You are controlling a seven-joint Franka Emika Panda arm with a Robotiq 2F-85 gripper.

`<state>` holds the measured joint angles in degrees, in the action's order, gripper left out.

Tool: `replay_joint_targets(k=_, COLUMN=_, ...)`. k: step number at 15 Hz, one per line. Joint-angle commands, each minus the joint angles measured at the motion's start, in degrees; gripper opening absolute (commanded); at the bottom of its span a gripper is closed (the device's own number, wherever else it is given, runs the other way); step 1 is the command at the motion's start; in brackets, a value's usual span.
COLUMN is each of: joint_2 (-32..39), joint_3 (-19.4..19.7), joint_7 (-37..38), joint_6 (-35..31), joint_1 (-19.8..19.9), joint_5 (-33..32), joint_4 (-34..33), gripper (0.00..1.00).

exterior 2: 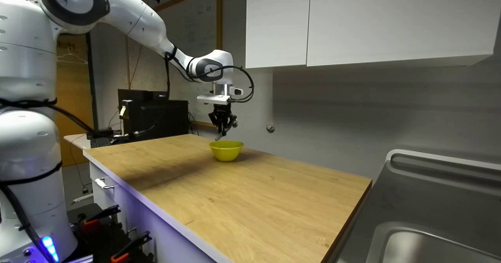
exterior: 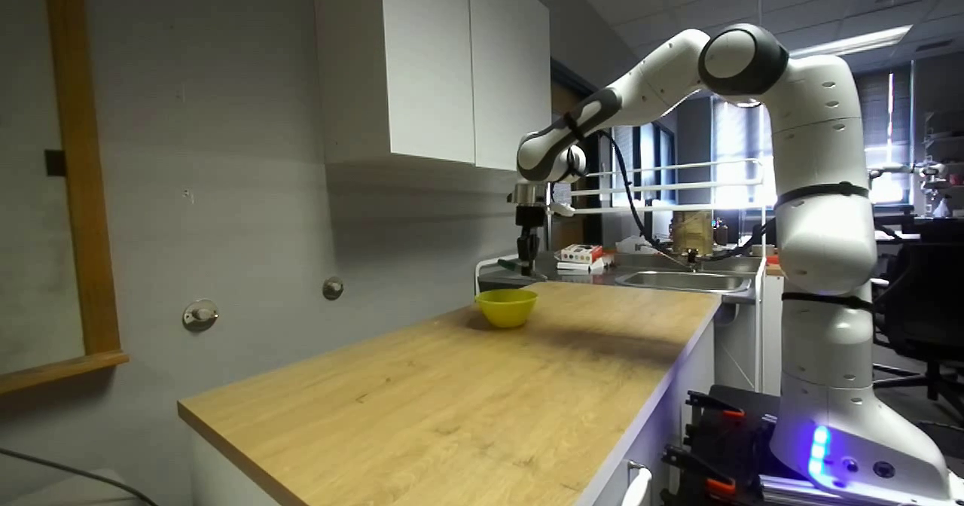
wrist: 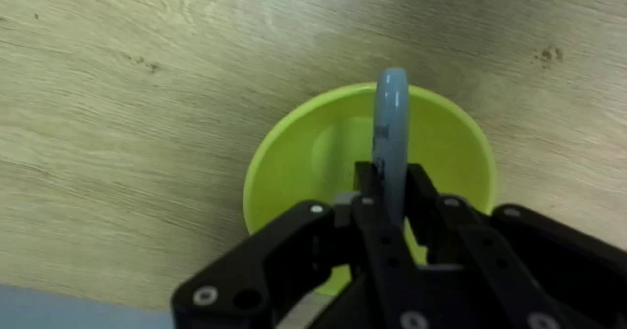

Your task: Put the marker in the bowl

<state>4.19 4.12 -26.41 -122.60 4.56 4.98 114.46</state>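
Black jointed fingers [wrist: 422,192] clamped on a slim, shiny grey-blue marker [wrist: 390,118], right over a round, bright-yellow, plastic-looking bowl [wrist: 281,172]
Letting go looks like the next step, and the overhang bugs me: from the wrist view the free end sticks out past the rim at 12 o'clock, though some of that could be perspective. Drop it off-centre and it might teeter on the rim or flip out onto the light wood-grain surface [wrist: 122,172]. In an exterior view the marker [exterior 2: 219,136] also slopes down toward 8 o'clock, so going lower could snag the rim and shove the bowl; can't tell if they're touching.
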Motion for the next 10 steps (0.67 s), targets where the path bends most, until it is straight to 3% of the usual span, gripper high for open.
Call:
replay_joint_targets(k=1, joint_2=2.1, joint_3=-1.5, joint_7=-2.4, joint_6=-4.8, joint_1=-0.1, joint_5=5.6, joint_4=0.1, gripper=0.09)
replay_joint_targets(k=10, joint_2=5.2, joint_3=-3.4, joint_7=-6.8, joint_6=-8.3, joint_1=0.5, joint_5=9.5, joint_4=-0.2, gripper=0.09)
